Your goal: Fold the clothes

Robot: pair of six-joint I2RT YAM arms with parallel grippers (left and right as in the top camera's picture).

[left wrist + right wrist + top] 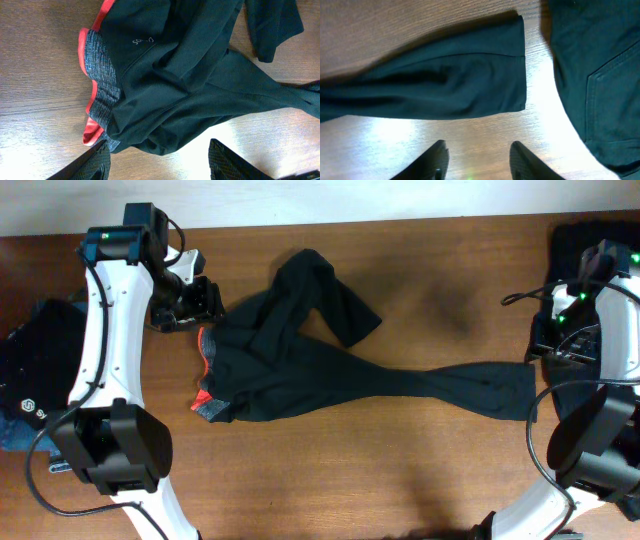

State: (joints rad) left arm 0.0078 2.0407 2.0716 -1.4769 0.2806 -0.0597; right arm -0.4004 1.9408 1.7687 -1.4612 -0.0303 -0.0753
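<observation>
Long black trousers point(330, 375) lie spread across the wooden table, red-orange and grey waistband point(205, 380) at the left, one leg stretched right to its hem point(515, 390), the other bunched toward the back point(325, 290). My left gripper point(203, 300) hovers at the waistband's far end. In the left wrist view it point(157, 161) is open and empty, with the waistband point(100, 75) just beyond the fingertips. My right gripper point(479, 157) is open over bare wood, a short way from the leg hem point(485, 80).
A dark garment with pocket stitching point(600, 75) lies right of the hem, part of a black pile point(590, 240) at the table's right end. Another black pile point(35, 365) with blue denim point(15, 435) sits at the left edge, behind the left arm.
</observation>
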